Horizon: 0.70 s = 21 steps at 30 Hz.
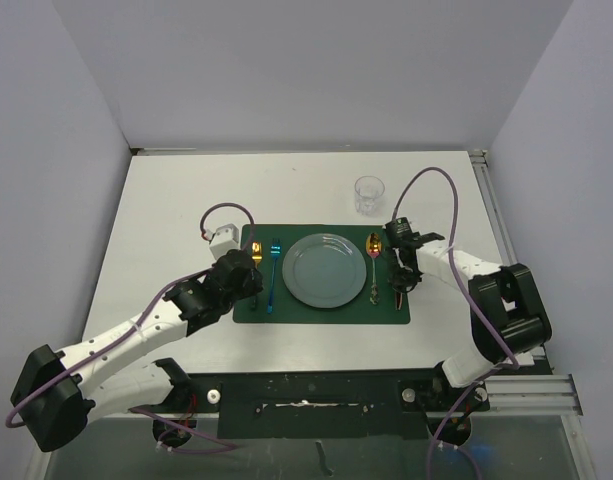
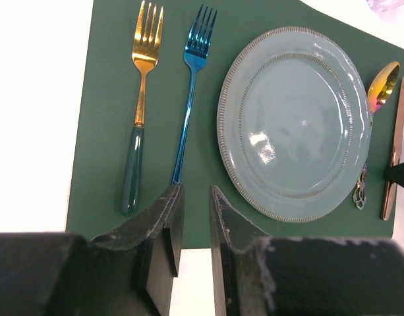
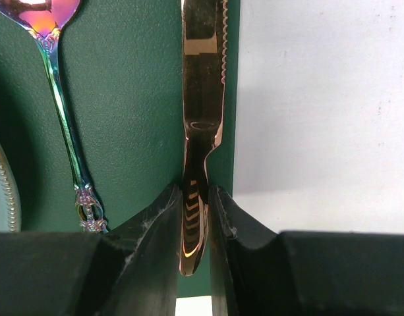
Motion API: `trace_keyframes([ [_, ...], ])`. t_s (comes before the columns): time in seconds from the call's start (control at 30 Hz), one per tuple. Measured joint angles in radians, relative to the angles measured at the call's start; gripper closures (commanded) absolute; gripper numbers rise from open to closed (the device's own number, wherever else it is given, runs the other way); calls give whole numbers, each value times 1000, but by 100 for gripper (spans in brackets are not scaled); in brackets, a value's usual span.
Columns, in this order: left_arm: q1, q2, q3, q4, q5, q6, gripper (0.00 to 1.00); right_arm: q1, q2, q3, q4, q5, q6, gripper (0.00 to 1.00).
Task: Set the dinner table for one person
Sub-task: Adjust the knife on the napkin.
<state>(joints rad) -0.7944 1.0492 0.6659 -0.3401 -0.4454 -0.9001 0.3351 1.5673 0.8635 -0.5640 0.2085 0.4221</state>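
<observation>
On the white matte counter, metal rail along its 3 o'clock side, a dark green placemat toward the 6 o'clock edge, pale blue plate at its middle. At 3 o'clock of the plate, first an iridescent spoon, then a copper knife along the mat's 3 o'clock border. Long axis of the knife 12 to 6, teeth toward 3, handle at the 6 o'clock end.

Right tool pinching that handle, blade running straight ahead toward 12; lying on the mat, not lifted. Clearly the nearer arm for it. Probably only squaring up beside the spoon and letting go left to do.

Left tool at 8 o'clock of the plate, narrowly spread, nothing between. Blue fork just ahead toward 12, gold fork at its 9. Clear glass off the mat at 1 o'clock.
</observation>
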Motion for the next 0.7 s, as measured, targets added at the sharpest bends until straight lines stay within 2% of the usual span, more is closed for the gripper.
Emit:
trace_keyframes([
  [0.7, 4, -6, -2, -1, 0, -5, 81, 0, 40, 41, -14, 7, -29, 100],
])
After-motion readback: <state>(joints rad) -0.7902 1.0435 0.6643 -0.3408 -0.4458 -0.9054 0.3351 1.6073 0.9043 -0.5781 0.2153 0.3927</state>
